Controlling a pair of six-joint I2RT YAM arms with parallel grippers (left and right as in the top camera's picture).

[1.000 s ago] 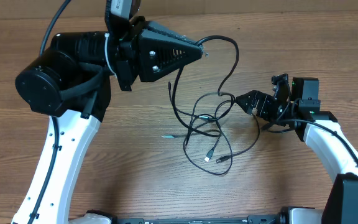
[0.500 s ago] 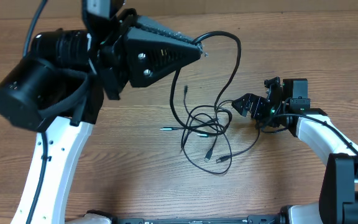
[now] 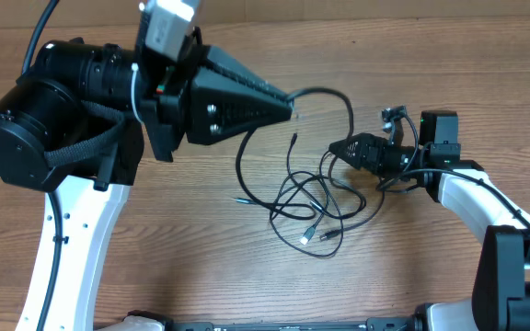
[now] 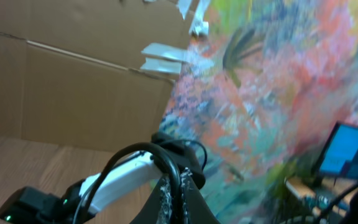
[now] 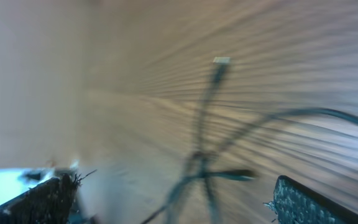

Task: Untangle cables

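Found the left gripper [image 3: 293, 99] clamped on one strand of the cables [image 3: 311, 198], with the looped bundle lying on the table [image 3: 201, 267] beyond and beside its tip. Recorded the right gripper [image 3: 334, 147] shifted leftward over the last second, up against the bundle's near edge, with fingers [image 5: 303, 199] apart around blurred strands. Judged no second strand gripped yet, and separation barely begun.

From my end the worktop [image 3: 403, 276] looks like matt wood grain. The cables [image 3: 313, 197] seem smooth, black and rubbery, and the left tool [image 3: 290, 96] is matt black plastic.
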